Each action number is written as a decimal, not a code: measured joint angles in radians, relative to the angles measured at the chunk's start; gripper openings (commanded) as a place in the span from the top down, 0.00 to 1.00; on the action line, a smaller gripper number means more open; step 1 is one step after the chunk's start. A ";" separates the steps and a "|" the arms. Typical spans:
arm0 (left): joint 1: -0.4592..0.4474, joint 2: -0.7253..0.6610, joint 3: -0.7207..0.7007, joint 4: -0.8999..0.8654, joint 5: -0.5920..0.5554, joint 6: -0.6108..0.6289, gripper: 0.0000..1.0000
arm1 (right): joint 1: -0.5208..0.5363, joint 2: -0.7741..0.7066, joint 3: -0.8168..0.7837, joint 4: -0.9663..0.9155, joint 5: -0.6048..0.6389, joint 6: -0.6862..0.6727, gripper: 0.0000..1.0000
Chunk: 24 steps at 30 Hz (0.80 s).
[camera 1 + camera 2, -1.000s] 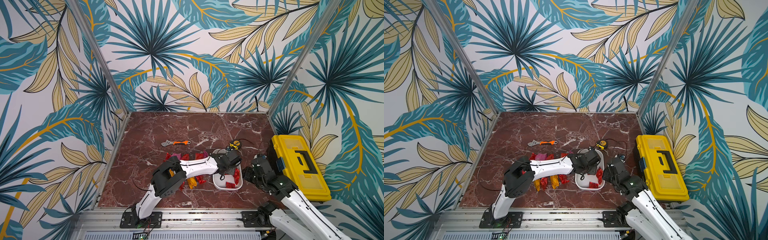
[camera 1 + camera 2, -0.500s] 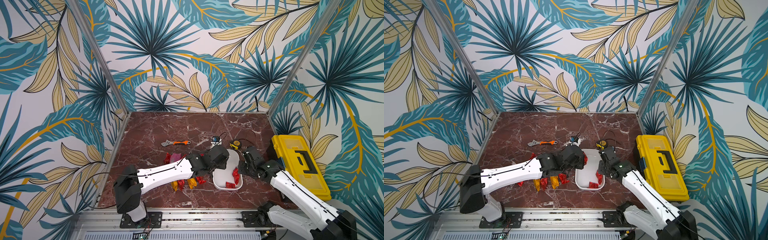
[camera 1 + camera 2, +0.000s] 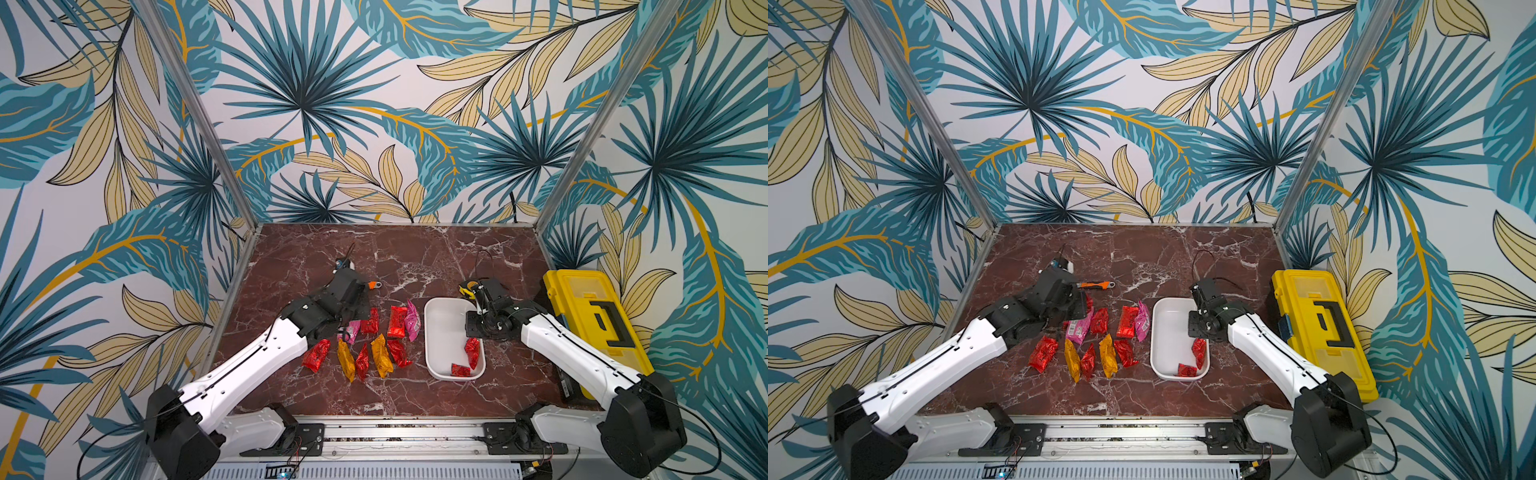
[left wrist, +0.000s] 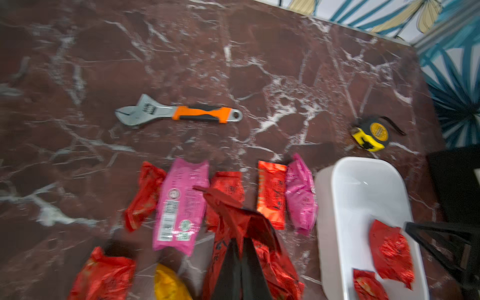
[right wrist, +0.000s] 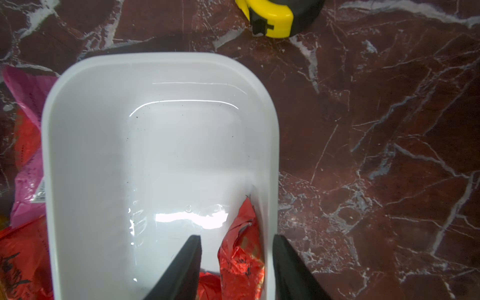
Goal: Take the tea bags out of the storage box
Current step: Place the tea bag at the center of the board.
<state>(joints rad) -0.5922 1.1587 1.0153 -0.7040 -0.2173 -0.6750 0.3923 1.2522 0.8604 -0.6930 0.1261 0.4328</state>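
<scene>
A white box sits on the marble surface. Two red tea bags lie in its near right corner, and the rest of its floor is bare. Just left of the box, more tea bags lie in two rows: red and pink behind, red and yellow in front. The left arm reaches over the far row's left end, covering part of a pink one. The right hand hangs over the box's right rim. A wrench end peeks past the left arm. A tape measure shows behind the right wrist. A yellow toolbox stands at the right edge.
</scene>
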 measured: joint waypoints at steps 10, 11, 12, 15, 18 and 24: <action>0.405 -0.025 -0.218 -0.010 0.076 0.084 0.94 | 0.000 -0.064 -0.001 0.007 0.000 0.005 0.49; 0.414 -0.014 -0.223 -0.002 0.077 0.087 0.94 | 0.000 -0.068 -0.001 0.007 -0.001 0.005 0.49; 0.422 0.003 -0.226 0.011 0.078 0.092 0.93 | 0.000 -0.071 -0.001 0.006 -0.001 0.005 0.49; 0.429 0.066 -0.225 0.062 0.079 0.110 0.91 | 0.000 -0.080 -0.004 0.006 -0.008 0.005 0.49; 0.441 0.159 -0.224 0.104 0.080 0.132 0.89 | 0.000 -0.093 -0.012 0.001 -0.019 0.005 0.49; 0.470 0.330 -0.201 0.154 0.091 0.168 0.77 | 0.000 -0.114 -0.029 -0.019 -0.056 0.004 0.49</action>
<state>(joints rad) -0.1226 1.4887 0.8146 -0.5503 -0.1261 -0.5072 0.3920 1.1385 0.8318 -0.7120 0.0704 0.4366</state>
